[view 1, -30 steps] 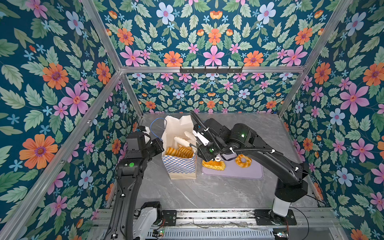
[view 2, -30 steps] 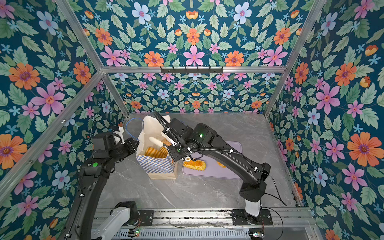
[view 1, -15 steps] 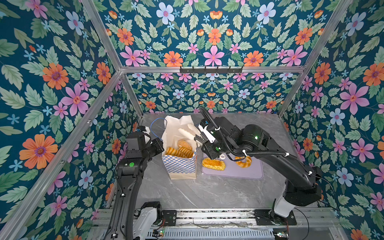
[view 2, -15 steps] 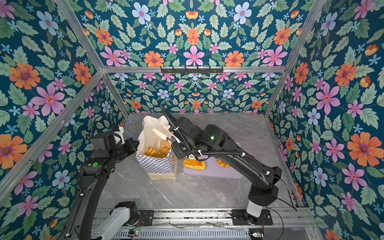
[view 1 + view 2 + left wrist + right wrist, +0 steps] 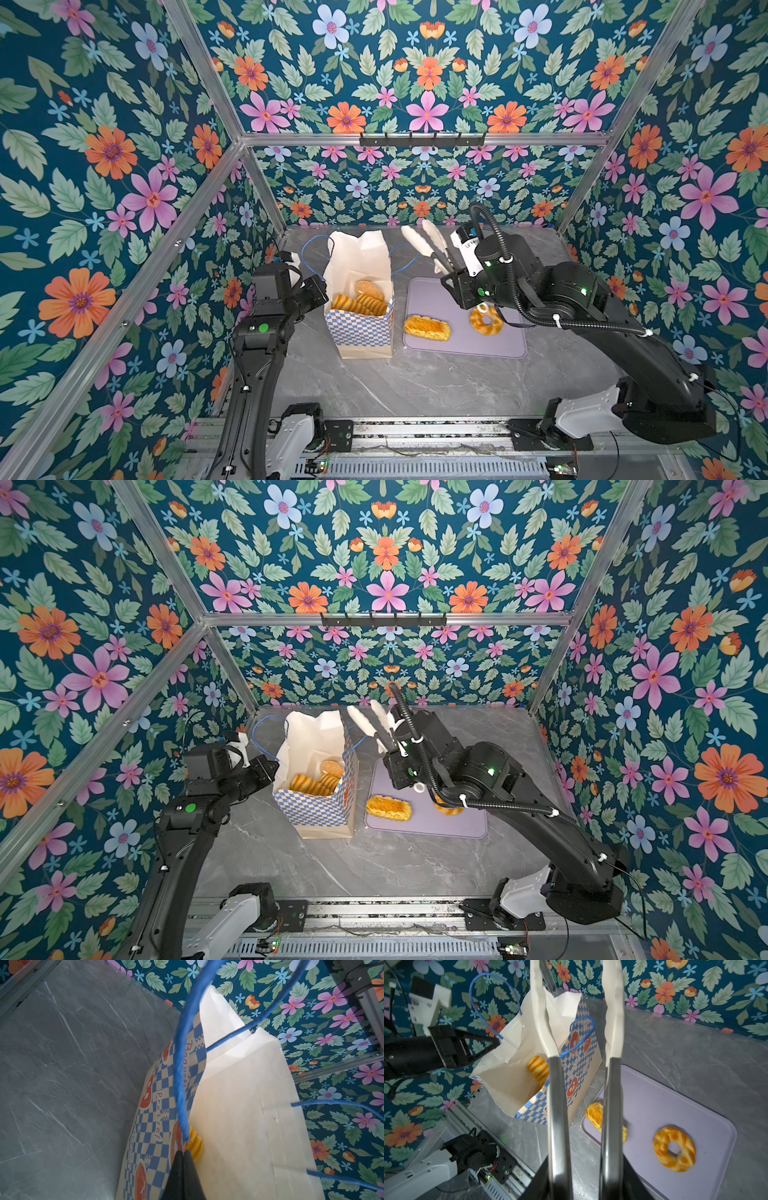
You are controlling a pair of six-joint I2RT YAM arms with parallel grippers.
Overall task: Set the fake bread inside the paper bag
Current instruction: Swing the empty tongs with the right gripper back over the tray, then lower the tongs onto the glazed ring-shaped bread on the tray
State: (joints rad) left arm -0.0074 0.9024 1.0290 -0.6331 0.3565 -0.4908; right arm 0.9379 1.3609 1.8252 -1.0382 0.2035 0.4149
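In both top views, at centre left, the left gripper [image 5: 321, 291] is pinching the left rim of the paper bag [image 5: 360, 332], its black jaws pressed together on the paper beside the blue cord handle [image 5: 179, 1076]; the bag is standing upright and open just right of it, with several pieces of fake bread [image 5: 360, 305] already lying inside; just right of the bag's base, a braided loaf [image 5: 427, 327] is lying on the near-left corner of the lilac tray [image 5: 465, 347], its long axis running roughly left to right across the frame; above it in the frame, the right gripper [image 5: 449, 272] is clasping a pair of tongs [image 5: 557, 1105], whose white tips are standing narrowly apart with nothing between them, pointing toward the upper left, away from the loaf; further right, a ring pastry [image 5: 485, 321] is sitting on the tray, partly under the right wrist; the right arm is clearly the nearer one, and the tongs will probably have to swing down to the right, toward the ring pastry.
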